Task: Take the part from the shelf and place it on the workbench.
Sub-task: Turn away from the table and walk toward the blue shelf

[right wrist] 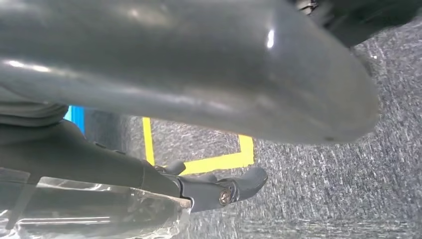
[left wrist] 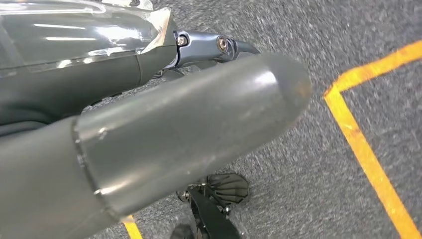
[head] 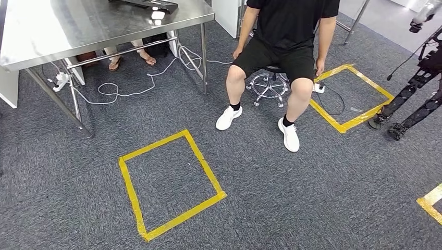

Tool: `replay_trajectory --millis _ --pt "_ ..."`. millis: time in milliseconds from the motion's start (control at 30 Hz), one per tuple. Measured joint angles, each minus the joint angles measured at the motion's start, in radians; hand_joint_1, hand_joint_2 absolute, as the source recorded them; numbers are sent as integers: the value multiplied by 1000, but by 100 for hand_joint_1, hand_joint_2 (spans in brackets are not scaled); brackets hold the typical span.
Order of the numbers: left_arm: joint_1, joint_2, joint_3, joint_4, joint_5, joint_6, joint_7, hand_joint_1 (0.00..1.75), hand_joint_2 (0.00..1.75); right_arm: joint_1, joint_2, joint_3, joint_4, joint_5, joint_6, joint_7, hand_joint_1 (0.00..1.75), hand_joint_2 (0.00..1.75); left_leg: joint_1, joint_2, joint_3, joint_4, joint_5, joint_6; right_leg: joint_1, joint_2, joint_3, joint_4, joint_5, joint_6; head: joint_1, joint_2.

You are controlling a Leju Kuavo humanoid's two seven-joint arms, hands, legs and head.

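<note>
Floor: grey-blue carpet (head: 271, 208) marked with a yellow tape square (head: 130, 192). A second tape square (head: 365, 117) lies farther right, behind a person (head: 289, 31) seated on a wheeled stool (head: 268, 86).

Far left: a steel table (head: 78, 31). White cables (head: 130, 92) are looped on the carpet beneath it, and a second person's sandalled feet (head: 130, 60) show under it. A dark flat item (head: 151, 4) sits at the table's far edge, too cut off to identify.

Right edge: the black jointed legs of another robot.

Part: its location, look and long axis cannot be told from these views.

Left hand (left wrist: 164, 124): hangs above the carpet, thumb and dark fingers (left wrist: 219, 45) extended apart, nothing between them.

Right hand (right wrist: 199, 74): same posture, fingers (right wrist: 234, 186) straight, holding nothing.
</note>
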Motion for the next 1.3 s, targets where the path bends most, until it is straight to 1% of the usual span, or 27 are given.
replay_trajectory --millis 33,67,100,133,200,267,300,333,367,400,433,500,567,633,700,767,833,867,900,933,1000,1067,1100,1133,1167,1233,1300 --pt "0 2 0 1 -5 -9 10 0 0 -3 1 0 0 -2 10 3 0 0 -3 10 3 4 -4 -8 2 -14 12 -25 9 -7 -1 0" --pt "-1 5 0 3 -12 -22 24 0 0 -5 1 -1 0 -3 21 9 0 0 -3 21 7 6 -8 -15 6 -13 11 -29 13 -17 -3 0" --pt "-2 8 -1 5 -20 -37 39 0 0 -6 1 -1 0 -4 31 17 0 0 -1 32 11 5 -9 -21 6 2 10 -30 16 -26 -5 0" --pt "-3 10 -2 7 -27 -56 55 0 0 -6 3 -2 0 -5 40 25 0 0 3 27 13 8 -13 -28 1 13 12 -31 19 -34 -6 0" --pt "-1 15 -3 13 -35 -89 76 0 0 -9 4 -3 0 -7 55 41 0 0 11 -26 -5 55 -55 -39 -7 35 13 -33 28 -50 -7 0" --pt "6 23 -3 19 -38 -109 87 0 0 -14 7 -3 0 -7 66 51 0 0 14 -88 -59 181 -134 -44 -6 60 9 -33 35 -62 -9 0" --pt "10 26 -3 21 -39 -113 90 0 0 -16 7 -3 0 -7 70 54 0 0 14 -100 -89 251 -165 -43 -4 73 6 -33 36 -65 -9 0" --pt "14 28 -3 22 -39 -116 93 0 0 -17 8 -3 0 -7 73 56 0 0 14 -104 -110 299 -178 -43 -2 88 5 -33 37 -66 -9 0" --pt "15 29 -3 23 -40 -117 95 0 0 -17 8 -3 0 -7 77 59 0 0 15 -105 -115 310 -170 -43 -2 102 5 -32 37 -66 -9 0" --pt "16 29 -3 24 -41 -119 98 0 0 -18 8 -3 0 -6 79 62 0 0 17 -108 -101 278 -140 -42 -2 116 7 -31 37 -66 -9 0" --pt "16 29 -3 24 -42 -120 101 0 0 -19 9 -3 0 -5 80 66 0 0 20 -118 -73 216 -100 -41 -3 130 9 -30 37 -66 -9 0" --pt "17 29 -4 27 -45 -122 106 0 0 -25 10 -3 0 -2 81 72 0 0 27 -165 -15 86 -41 -40 1 158 5 -23 37 -61 -9 0" --pt "17 29 -4 30 -47 -123 109 0 0 -32 11 -3 0 0 81 79 0 0 26 -191 2 36 -32 -37 5 182 -9 -18 40 -48 -9 0" --pt "15 28 -5 31 -47 -123 110 0 0 -33 12 -3 0 2 80 84 0 0 22 -167 0 32 -29 -24 3 200 -26 -19 47 -30 -8 0" --pt "13 27 -8 31 -51 -123 110 0 0 -33 12 -2 0 6 80 89 0 0 21 -140 -2 23 -19 -5 5 164 -51 15 28 -26 -5 0" --pt "15 26 -10 31 -56 -123 110 0 0 -36 15 -2 0 13 80 93 0 0 16 -109 -6 19 -15 7 7 106 -107 128 -31 -35 -2 0" --pt "17 26 -10 32 -58 -123 110 0 0 -39 16 -2 0 17 81 96 0 0 11 -77 -11 19 -14 11 7 86 -164 255 -83 -38 0 0" --pt "17 26 -11 32 -59 -123 110 0 0 -39 17 -2 0 18 81 98 0 0 9 -63 -12 19 -13 12 6 84 -170 279 -88 -34 0 0" --pt "16 26 -11 32 -59 -123 110 0 0 -38 17 -2 0 18 81 99 0 0 8 -50 -12 19 -13 12 6 81 -153 261 -78 -26 0 0" --pt "16 26 -11 32 -59 -123 110 0 0 -37 17 -2 0 18 81 100 0 0 8 -37 -11 20 -13 11 6 72 -116 206 -57 -18 0 0" --pt "15 26 -11 32 -59 -123 110 0 0 -40 17 -2 -1 19 81 100 0 0 3 -15 -6 22 -15 6 11 23 -26 58 -13 -12 2 0" --pt "15 26 -12 33 -59 -123 109 0 0 -45 18 -2 -2 19 81 100 0 0 -4 6 -2 25 -18 -3 19 -5 11 -15 8 -25 2 0" --pt "13 26 -12 33 -59 -123 109 0 0 -46 18 -2 -2 19 81 100 0 0 -5 17 0 25 -19 -8 23 3 9 -20 11 -33 1 0" --pt "12 26 -14 34 -59 -123 109 0 0 -45 18 -2 -2 19 81 100 0 0 -4 26 2 25 -20 -13 20 15 7 -21 15 -40 -1 0" --pt "10 26 -15 34 -59 -123 109 0 0 -43 19 -2 -2 19 81 100 0 0 0 20 2 30 -25 -19 16 25 8 -23 18 -46 -1 0" --pt "9 25 -17 34 -61 -123 109 0 0 -41 20 -2 -2 19 81 102 0 0 7 -31 -20 84 -69 -30 7 44 9 -26 27 -64 -2 0" --pt "14 27 -18 36 -65 -123 108 0 0 -41 22 -2 -2 19 80 104 0 0 11 -88 -73 207 -141 -36 7 66 4 -25 34 -77 -3 0"
